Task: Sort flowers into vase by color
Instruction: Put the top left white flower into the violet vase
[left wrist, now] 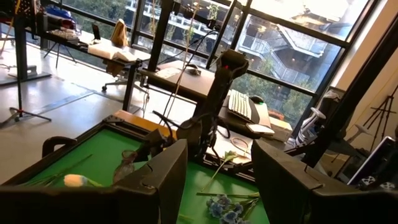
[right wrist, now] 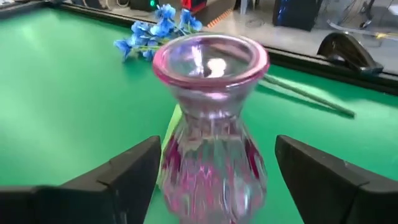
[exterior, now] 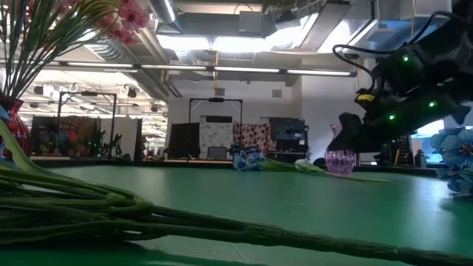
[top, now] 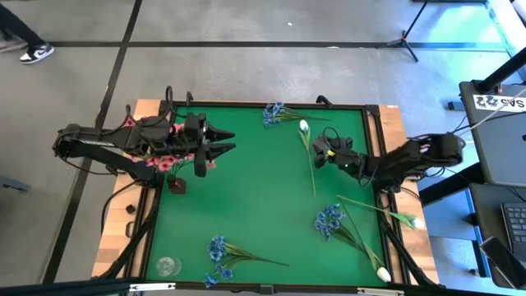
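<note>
A pink-tinted glass vase (right wrist: 211,124) stands upright on the green mat, also seen in the low view (exterior: 340,157). My right gripper (right wrist: 217,149) is open, one finger on either side of the vase's body with a gap on each side; in the high view it is at the mat's right (top: 320,150). Beside it lies a white flower (top: 304,126) on a long stem. My left gripper (top: 226,141) hovers level and open over the mat's left, with nothing between its fingers (left wrist: 219,152). Pink flowers (top: 164,158) stand in a dark vase (top: 177,185) under the left arm.
Blue flowers lie at the far edge (top: 275,113), at the right (top: 329,220) and at the near edge (top: 218,251). White flowers lie at the right edge (top: 411,220) and near right corner (top: 382,274). A clear glass vase (top: 167,265) stands near left.
</note>
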Tool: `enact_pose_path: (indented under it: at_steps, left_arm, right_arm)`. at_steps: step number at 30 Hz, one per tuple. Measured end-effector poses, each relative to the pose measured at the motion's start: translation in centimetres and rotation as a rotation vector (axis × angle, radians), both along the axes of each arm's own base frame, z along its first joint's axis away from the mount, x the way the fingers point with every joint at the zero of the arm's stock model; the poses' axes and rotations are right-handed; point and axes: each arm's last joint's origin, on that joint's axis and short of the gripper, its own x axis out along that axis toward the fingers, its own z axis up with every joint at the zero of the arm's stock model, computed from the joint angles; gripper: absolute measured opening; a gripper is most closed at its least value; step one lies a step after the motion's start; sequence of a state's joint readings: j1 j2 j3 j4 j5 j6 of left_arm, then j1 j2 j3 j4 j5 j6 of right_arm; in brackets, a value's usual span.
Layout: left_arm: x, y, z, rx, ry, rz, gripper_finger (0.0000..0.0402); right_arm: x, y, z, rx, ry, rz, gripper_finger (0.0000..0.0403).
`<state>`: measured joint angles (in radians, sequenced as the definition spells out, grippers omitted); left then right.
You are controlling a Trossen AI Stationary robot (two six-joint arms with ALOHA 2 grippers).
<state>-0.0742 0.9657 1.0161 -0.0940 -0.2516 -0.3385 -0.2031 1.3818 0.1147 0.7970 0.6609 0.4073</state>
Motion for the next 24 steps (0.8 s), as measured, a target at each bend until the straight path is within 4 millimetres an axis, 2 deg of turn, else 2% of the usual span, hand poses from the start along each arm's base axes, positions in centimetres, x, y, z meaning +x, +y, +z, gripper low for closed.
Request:
enact_pose_path:
  at_steps: [5,10,15,18,20,24]
  left_arm:
    - [0.0,0.0,-0.1,0.001,0.012,-0.001,0.0174]
    - [-0.6,0.0,0.3,-0.001,-0.009,-0.012,0.0174]
    - [-1.7,0.0,1.0,-0.005,-0.048,-0.06,0.0174]
    - [-2.7,0.0,1.5,0.0,-0.079,-0.064,0.0174]
    - [-3.3,0.1,1.7,0.002,-0.083,-0.063,0.0174]
    - [-4.5,0.2,2.0,0.063,-0.09,-0.063,0.0174]
  right_arm:
    - [-0.6,0.3,1.1,0.092,0.046,0.048,0.0303]
    - [-0.7,0.6,3.5,0.239,0.137,0.084,0.0293]
    - [-1.6,1.3,6.4,0.571,0.214,0.017,0.0281]
    - [-1.4,1.8,7.9,0.766,0.168,-0.001,0.0272]
    - [-1.0,2.3,8.2,0.862,0.116,0.011,0.0266]
    - [0.7,4.0,7.9,0.911,0.021,0.004,0.0246]
